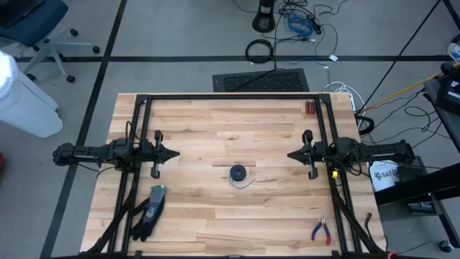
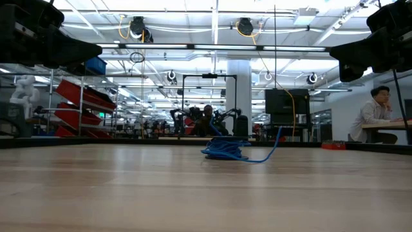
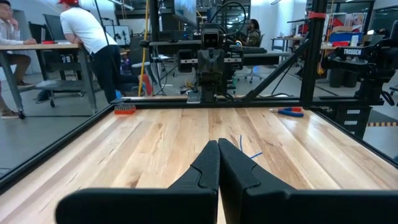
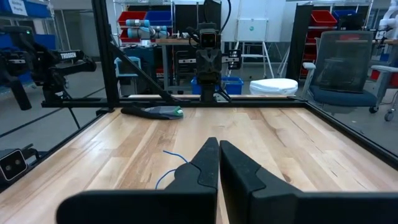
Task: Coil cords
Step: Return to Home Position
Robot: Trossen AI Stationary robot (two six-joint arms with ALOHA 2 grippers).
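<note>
- Open workshop behind the table: racks with red bins, strip lights overhead, and a person (image 2: 376, 111) seated at a desk off to one side in the low view.
- Light wooden table (image 1: 215, 119) edged by a black frame (image 1: 230, 96), with grey floor around it.
- Blue wire (image 1: 238, 173) lies on the board near the table's middle. It is a small round coil with a thin tail curling out beside it, and it sits between the two grippers, touching neither.
- Black glove (image 1: 149, 212) lies toward the lower left of the high view, red-handled pliers (image 1: 320, 230) toward the lower right. Both are well apart from the coil.
- Left gripper (image 1: 175, 152) is raised over the table's left side and points at the centre. Its fingers are pressed together, empty.
- Right gripper (image 1: 291, 154) mirrors it on the right side, fingers clenched on nothing.
</note>
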